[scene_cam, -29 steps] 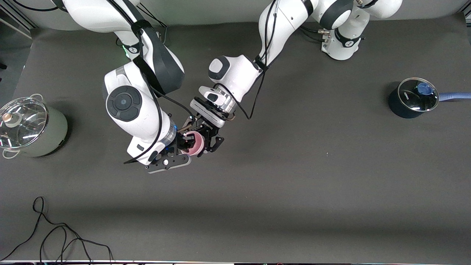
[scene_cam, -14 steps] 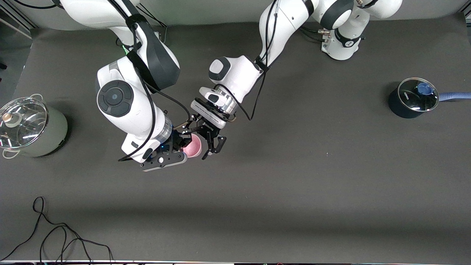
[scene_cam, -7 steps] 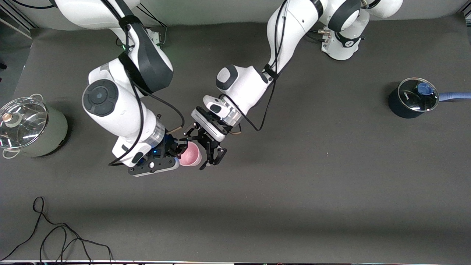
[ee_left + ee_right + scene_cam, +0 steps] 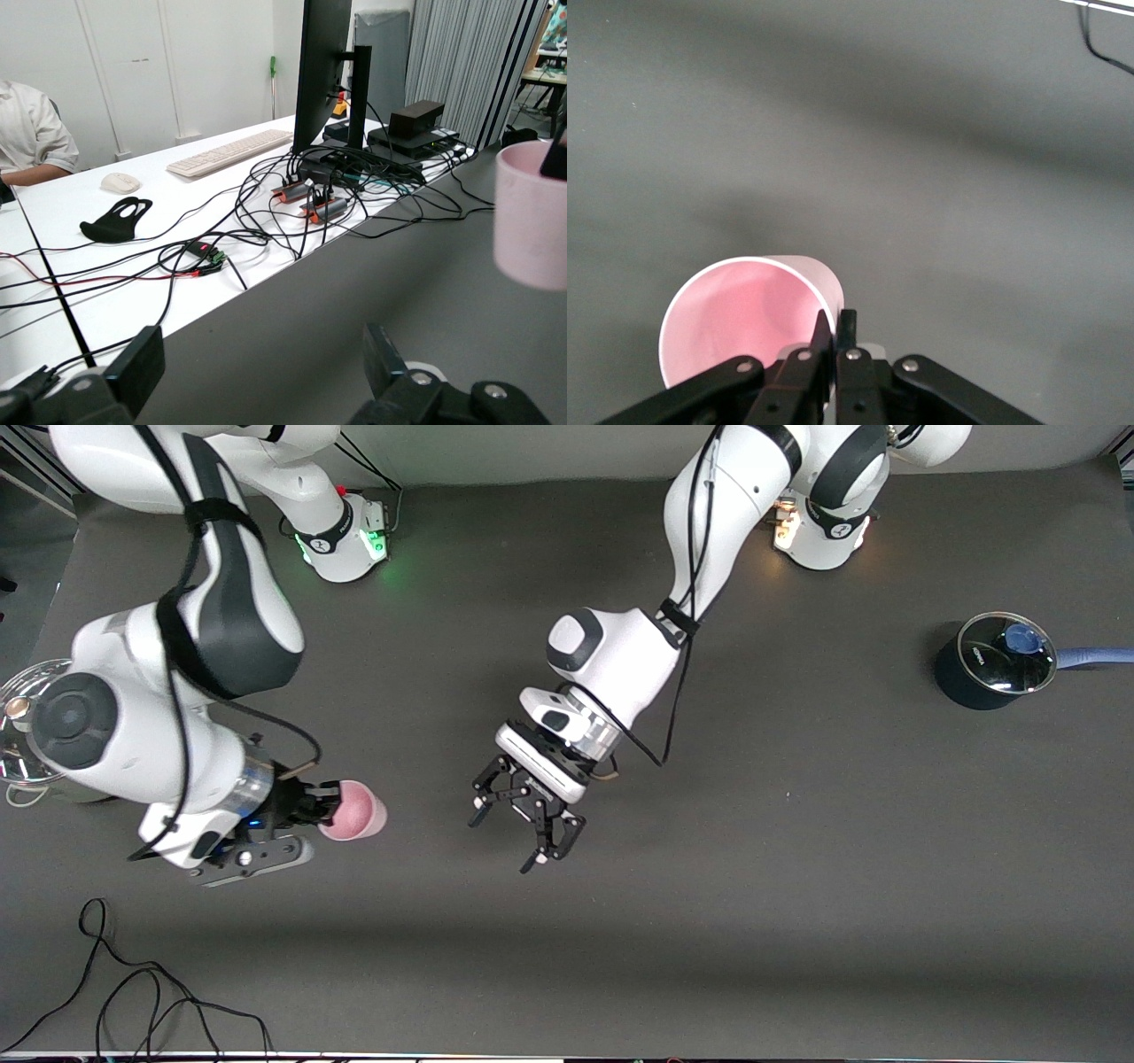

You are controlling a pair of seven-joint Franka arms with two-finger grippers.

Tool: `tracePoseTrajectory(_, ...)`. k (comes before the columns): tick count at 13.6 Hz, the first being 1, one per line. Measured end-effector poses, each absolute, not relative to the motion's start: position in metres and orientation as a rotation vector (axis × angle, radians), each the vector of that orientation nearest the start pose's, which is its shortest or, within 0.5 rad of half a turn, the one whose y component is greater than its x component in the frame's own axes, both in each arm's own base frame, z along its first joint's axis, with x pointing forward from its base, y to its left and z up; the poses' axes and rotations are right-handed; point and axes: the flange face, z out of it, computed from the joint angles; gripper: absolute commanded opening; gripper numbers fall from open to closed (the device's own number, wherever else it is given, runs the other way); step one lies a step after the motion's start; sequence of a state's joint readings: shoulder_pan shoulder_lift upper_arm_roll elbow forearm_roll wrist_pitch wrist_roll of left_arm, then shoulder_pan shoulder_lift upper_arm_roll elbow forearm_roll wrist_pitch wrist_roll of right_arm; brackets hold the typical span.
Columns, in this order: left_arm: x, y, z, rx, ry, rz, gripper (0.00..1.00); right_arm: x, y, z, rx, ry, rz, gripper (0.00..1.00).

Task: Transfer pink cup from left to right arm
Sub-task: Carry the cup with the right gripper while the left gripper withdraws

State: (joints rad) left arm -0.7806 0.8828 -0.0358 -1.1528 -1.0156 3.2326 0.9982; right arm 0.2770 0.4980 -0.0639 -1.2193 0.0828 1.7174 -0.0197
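Handoff looks done: right tool (image 4: 330,808) is clamped on the cup (image 4: 354,810) rim, so carry it level while the left tool (image 4: 524,823), beside the cup, sits spread apart.

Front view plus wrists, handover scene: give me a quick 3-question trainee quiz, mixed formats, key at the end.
1. True or false: the left gripper grips the pink cup.
2. Multiple choice: the right gripper pinches the cup by
A. its rim wall, one finger inside
B. its base
C. nothing, it is open
3. Short answer: which lidded vessel stands at the left arm's end of the table?

Key
1. False. The left gripper is open and empty.
2. A. The right wrist view shows the fingers shut on the rim.
3. The dark blue saucepan with a glass lid; the pale green pot stands at the right arm's end.
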Motion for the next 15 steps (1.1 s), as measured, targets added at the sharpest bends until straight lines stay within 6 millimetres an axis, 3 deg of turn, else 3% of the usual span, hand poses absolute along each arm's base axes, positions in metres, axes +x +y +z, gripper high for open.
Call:
tracePoseTrajectory(3, 0.633, -0.481, 0.393, -2.835, 1.214, -1.738, 1.00, 0.686, 0.151, 0.491, -3.066, -0.420, 0.014, 0.00)
tracePoseTrajectory(5, 0.660, -0.446, 0.411, -2.843, 1.324, -1.638, 1.00, 0.690, 0.123, 0.489, -3.061, -0.487, 0.022, 0.00)
tracePoseTrajectory(8, 0.698, -0.372, 0.449, -2.877, 1.506, -1.417, 1.00, 0.697, 0.050, 0.482, -3.052, -0.576, 0.058, 0.00)
tracePoseTrajectory(10, 0.711, -0.313, 0.480, -2.905, 1.614, -1.233, 1.00, 0.697, -0.010, 0.475, -3.037, -0.634, 0.077, 0.00)
tracePoseTrajectory(13, 0.709, -0.208, 0.525, -2.957, 1.729, -0.867, 1.00, 0.690, -0.104, 0.462, -3.017, -0.694, 0.101, 0.00)
tracePoseTrajectory(15, 0.692, -0.148, 0.547, -2.973, 1.763, -0.591, 1.00, 0.687, -0.143, 0.453, -3.029, -0.713, 0.104, 0.00)
